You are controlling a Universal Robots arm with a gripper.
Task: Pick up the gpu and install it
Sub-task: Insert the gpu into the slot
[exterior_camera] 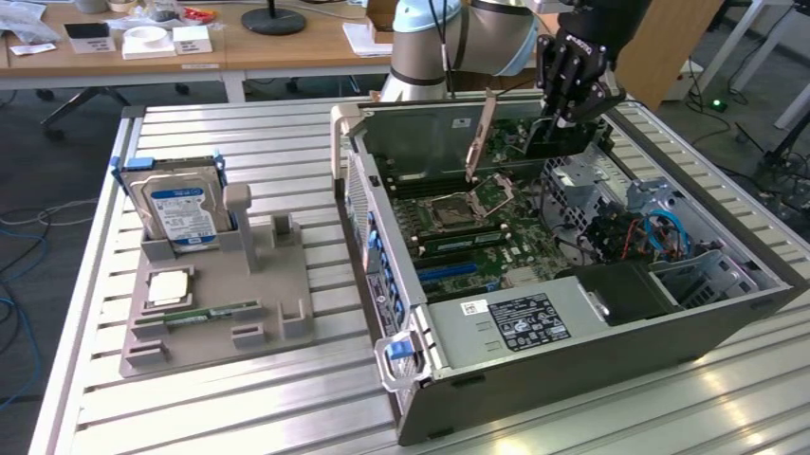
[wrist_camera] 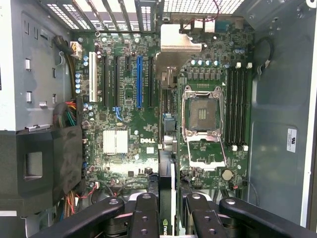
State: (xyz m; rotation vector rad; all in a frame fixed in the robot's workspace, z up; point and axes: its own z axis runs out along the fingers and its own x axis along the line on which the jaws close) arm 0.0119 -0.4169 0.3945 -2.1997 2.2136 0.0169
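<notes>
while seemingly edge-on, gpu (exterior_camera: 557, 142) in grip of the tool (exterior_camera: 566, 114) above motherboard (exterior_camera: 487, 242)

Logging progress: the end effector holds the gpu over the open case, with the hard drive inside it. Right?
No: the exterior view shows the hard drive standing in the grey holder outside the case. The end effector does hold the gpu over it.

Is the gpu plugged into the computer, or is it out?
Out. The gripper holds the gpu up above the motherboard, not seated in it, and the blue slot is bare.
</notes>
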